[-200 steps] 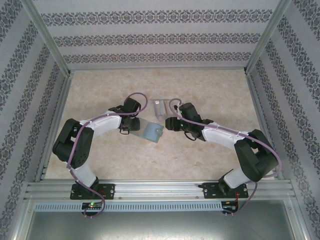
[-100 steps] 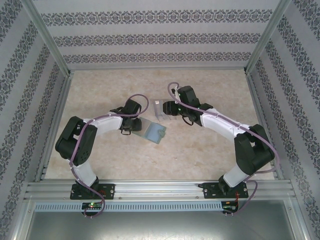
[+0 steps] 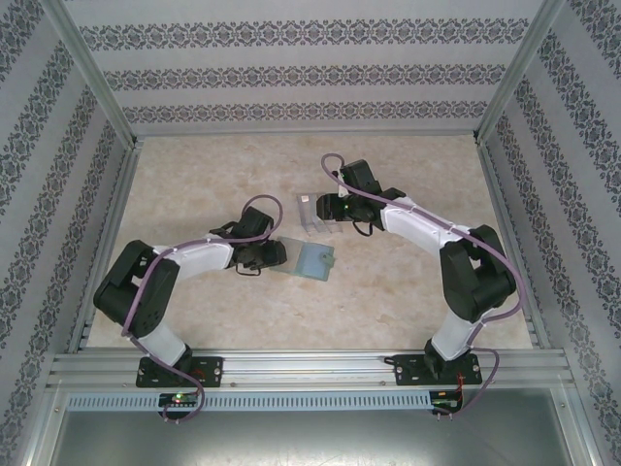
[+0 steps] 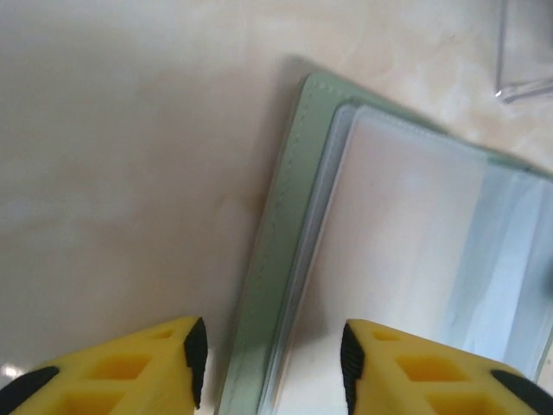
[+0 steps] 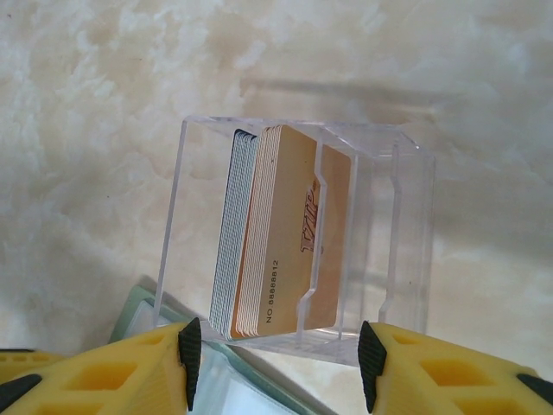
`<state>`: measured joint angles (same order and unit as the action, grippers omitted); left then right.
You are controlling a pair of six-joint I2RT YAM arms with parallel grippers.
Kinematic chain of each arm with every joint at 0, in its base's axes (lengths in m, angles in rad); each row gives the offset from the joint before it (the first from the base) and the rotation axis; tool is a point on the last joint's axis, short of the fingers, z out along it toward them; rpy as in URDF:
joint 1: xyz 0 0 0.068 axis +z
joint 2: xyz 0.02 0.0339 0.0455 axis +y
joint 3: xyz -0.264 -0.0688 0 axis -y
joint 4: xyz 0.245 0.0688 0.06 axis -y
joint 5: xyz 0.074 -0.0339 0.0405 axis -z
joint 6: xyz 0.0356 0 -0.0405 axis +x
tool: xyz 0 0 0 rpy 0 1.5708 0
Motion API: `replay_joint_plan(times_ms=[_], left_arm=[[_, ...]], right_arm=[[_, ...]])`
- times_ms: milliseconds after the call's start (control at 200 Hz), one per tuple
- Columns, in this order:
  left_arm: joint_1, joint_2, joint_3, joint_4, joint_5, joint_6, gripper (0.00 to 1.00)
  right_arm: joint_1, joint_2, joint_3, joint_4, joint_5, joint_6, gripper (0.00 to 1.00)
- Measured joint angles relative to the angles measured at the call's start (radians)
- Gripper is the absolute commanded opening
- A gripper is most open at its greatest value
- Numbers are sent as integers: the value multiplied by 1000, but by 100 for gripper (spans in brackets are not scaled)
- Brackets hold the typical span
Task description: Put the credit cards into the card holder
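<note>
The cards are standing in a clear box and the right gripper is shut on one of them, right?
Not shut: the right wrist view shows the right gripper open and holding nothing. The cards do stand in the clear box.

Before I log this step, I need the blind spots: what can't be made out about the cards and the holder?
Card count: in the right wrist view the credit cards stand packed edge-on in the clear box, too tight to count.
Holder contents: in the left wrist view the card holder runs off the right and bottom edges, its sleeves blurred.
Card print: too small in the top view.
</note>
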<state>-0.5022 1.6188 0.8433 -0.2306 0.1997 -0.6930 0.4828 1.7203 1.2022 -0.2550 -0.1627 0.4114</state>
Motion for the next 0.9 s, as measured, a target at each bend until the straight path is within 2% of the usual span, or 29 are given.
replay_joint_plan(times_ms=[30, 65, 145, 185, 230, 245, 260, 275, 470, 659, 899], left_arm=[[-2, -22, 14, -47, -26, 2, 67], [-2, -49, 37, -97, -58, 3, 70], [-2, -110, 114, -176, -122, 20, 73], [-2, -128, 164, -205, -143, 28, 74], [-7, -132, 240, -236, -164, 36, 73], [-8, -129, 257, -240, -167, 38, 73], [-11, -123, 287, -253, -175, 40, 73], [-15, -116, 311, -259, -179, 43, 73], [-110, 86, 628, -364, -235, 73, 74], [-178, 375, 960, -549, -322, 79, 75], [-185, 552, 1101, -697, -383, 79, 75]], right_arm=[[-4, -10, -3, 0, 0, 0, 54], [-10, -29, -14, 5, 1, 0, 54], [-34, -98, -59, 11, 7, 0, 59], [-51, -139, -87, 18, 14, 0, 64], [-75, -194, -131, 33, 29, -5, 76], [-79, -208, -142, 35, 34, 2, 83], [-86, -226, -157, 42, 45, -3, 95], [-91, -242, -172, 47, 51, -5, 98], [-127, -461, -380, 96, 227, 4, 98], [-134, -545, -488, 155, 237, 1, 98], [-134, -604, -520, 203, 237, 4, 98]])
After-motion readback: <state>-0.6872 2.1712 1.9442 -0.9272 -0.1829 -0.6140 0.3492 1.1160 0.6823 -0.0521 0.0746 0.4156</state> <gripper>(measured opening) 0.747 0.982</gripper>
